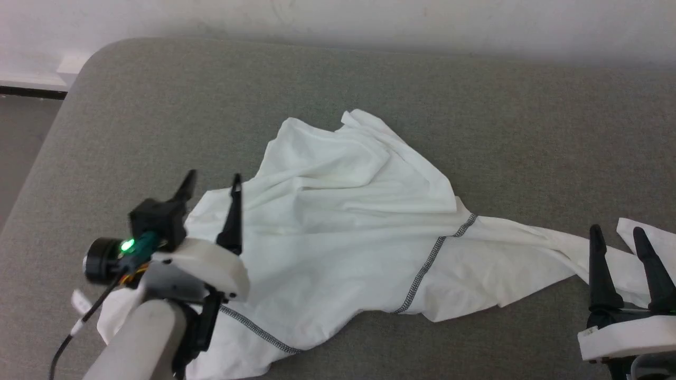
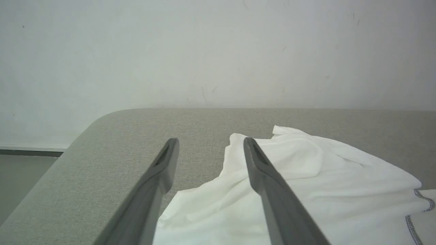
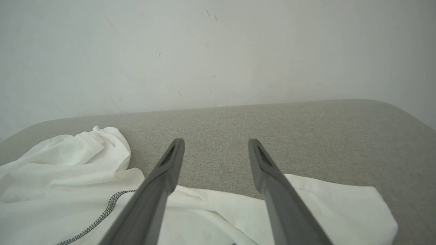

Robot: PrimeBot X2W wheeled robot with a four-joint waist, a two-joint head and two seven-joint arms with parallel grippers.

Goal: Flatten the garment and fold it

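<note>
On grey surface (image 1: 475, 105) by white wall (image 1: 369, 21), garment (image 1: 338, 227) lies rumpled; left pincer (image 1: 214, 177), right pincer (image 1: 617, 229) wide

Garment (image 1: 343, 232): thin white cloth, matt, softly creased; seams are stitched in dark grey zigzag thread. Cushioned top (image 1: 475, 105) is covered in grey woven fabric, matt and finely grained. Left gripper (image 1: 213, 178) fingers (image 2: 272, 197) are noted as dark, smooth, matt plastic; the housing (image 1: 211, 266) as white, smooth plastic. Wall (image 2: 218, 51): matt paint, faintly scuffed.
</note>
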